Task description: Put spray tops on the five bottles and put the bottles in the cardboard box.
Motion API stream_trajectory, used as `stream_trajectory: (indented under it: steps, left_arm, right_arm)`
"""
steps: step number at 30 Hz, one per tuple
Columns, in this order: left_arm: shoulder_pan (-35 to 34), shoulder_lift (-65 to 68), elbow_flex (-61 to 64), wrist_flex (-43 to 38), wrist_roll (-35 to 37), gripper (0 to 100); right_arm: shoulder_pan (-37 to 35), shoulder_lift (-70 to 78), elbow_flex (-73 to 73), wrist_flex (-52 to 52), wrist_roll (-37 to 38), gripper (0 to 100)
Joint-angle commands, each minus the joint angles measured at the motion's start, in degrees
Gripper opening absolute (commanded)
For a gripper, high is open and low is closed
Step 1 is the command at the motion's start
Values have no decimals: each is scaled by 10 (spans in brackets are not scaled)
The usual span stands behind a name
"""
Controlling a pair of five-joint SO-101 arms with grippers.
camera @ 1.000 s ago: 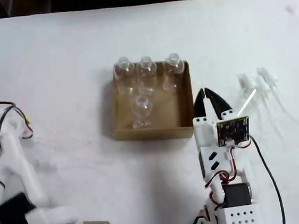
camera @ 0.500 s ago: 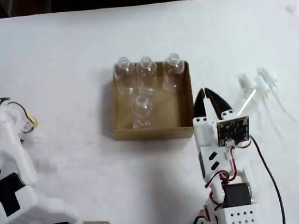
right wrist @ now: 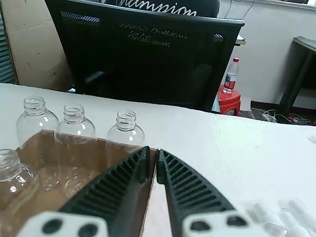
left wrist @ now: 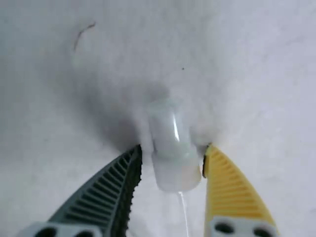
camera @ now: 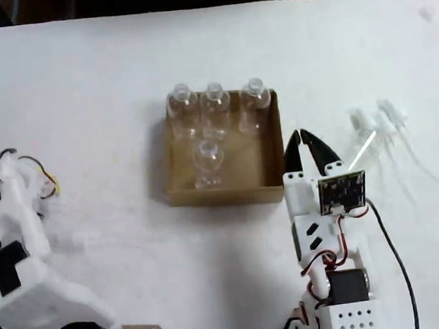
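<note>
Four clear bottles (camera: 215, 106) stand upright and uncapped inside the cardboard box (camera: 222, 193) at the middle of the white table (camera: 77, 77): three in a row along its far wall, the fourth alone nearer the front. Right gripper (camera: 299, 135) lies just outside the box's right wall, its two dark fingers drawn almost together with only a thin slit between them, holding nothing. Loose spray tops (camera: 374, 126) lie on the table a little beyond it, to the right. Left arm (camera: 19, 272) is folded at the table's near left corner, well apart from the box. Left gripper (left wrist: 172, 150), seen by its own wrist camera, is open, with a translucent spray top (left wrist: 170, 138) between a dark finger (left wrist: 111, 195) and a yellow finger (left wrist: 229, 190); a thin tube (left wrist: 183, 212) trails from the top toward the camera, over bare table.
</note>
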Motion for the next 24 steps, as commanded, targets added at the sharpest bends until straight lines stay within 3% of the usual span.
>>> stream_trajectory:
  steps: [1, 12, 17, 21, 24]
  left_arm:
    - [-6, 7, -36, -5, 7, 195]
    - [-3, 5, -50, 10, 10, 195]
    - [-6, 5, -50, 9, 84, 195]
    - [-6, 5, -50, 9, 97, 194]
    - [-6, 5, -50, 9, 97, 137]
  right_arm:
    - [-2, -4, 4, 2, 7, 22]
    - [-2, -4, 4, 2, 7, 22]
    - [-2, -4, 4, 2, 7, 22]
    - [-2, -4, 4, 2, 7, 22]
    - [-2, -4, 4, 2, 7, 22]
